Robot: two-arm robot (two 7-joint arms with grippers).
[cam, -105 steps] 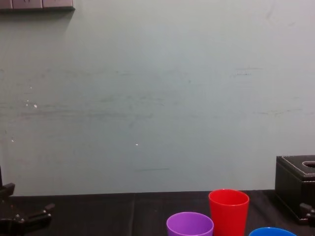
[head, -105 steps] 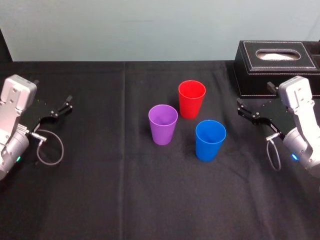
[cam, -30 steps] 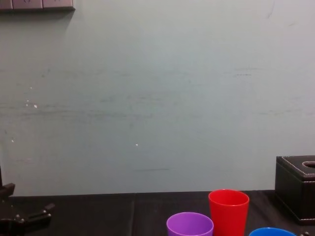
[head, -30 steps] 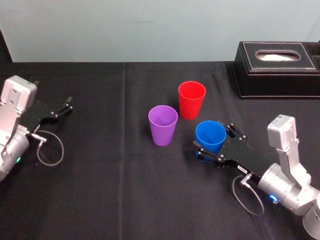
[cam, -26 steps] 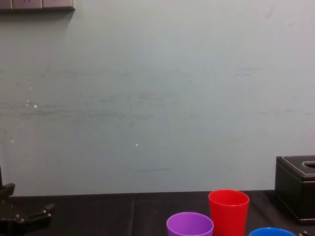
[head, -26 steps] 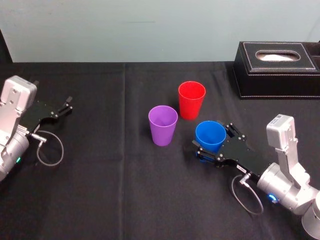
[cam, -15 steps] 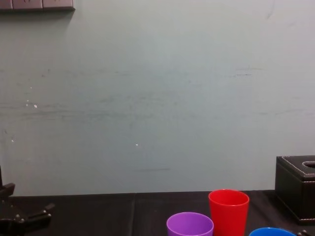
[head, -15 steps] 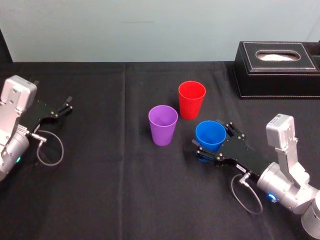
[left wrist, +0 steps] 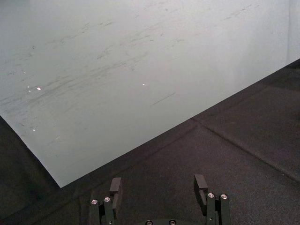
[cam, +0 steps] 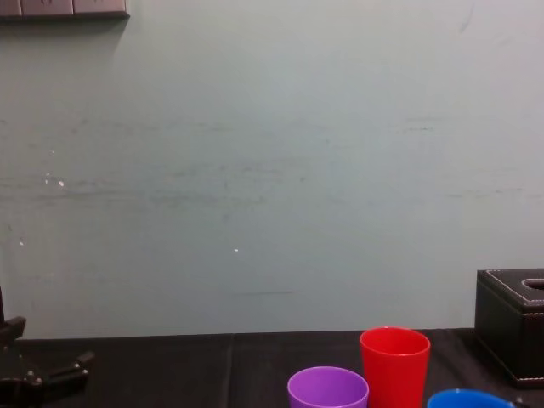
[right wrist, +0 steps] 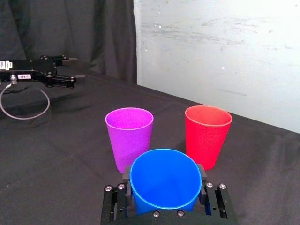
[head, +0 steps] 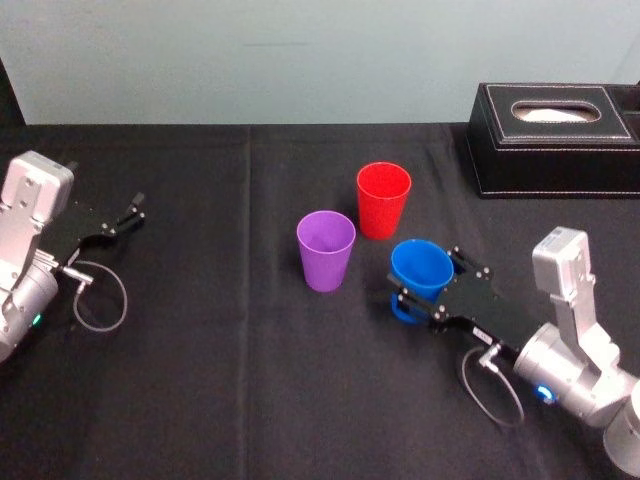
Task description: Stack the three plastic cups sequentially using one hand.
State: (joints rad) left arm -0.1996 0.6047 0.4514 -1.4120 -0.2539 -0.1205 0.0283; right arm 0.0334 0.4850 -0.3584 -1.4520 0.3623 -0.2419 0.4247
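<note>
Three cups stand close together mid-table: the purple cup (head: 326,250) on the left, the red cup (head: 384,198) behind, and the blue cup (head: 421,268) nearest the right arm. My right gripper (head: 425,280) reaches in from the lower right, shut on the blue cup. In the right wrist view both fingers (right wrist: 125,174) press the sides of the blue cup (right wrist: 164,180), with the purple cup (right wrist: 129,136) and red cup (right wrist: 207,133) just beyond. My left gripper (head: 135,208) rests at the far left, open (left wrist: 158,187) with nothing between its fingers.
A black stitched tissue box (head: 555,135) sits at the back right corner of the black-clothed table (head: 220,380). A pale wall runs along the table's far edge. Grey cable loops hang by both wrists.
The right arm came from beside the tissue box to the blue cup. In the last half second its jaws closed onto the cup, which shifted slightly. The left arm stayed still.
</note>
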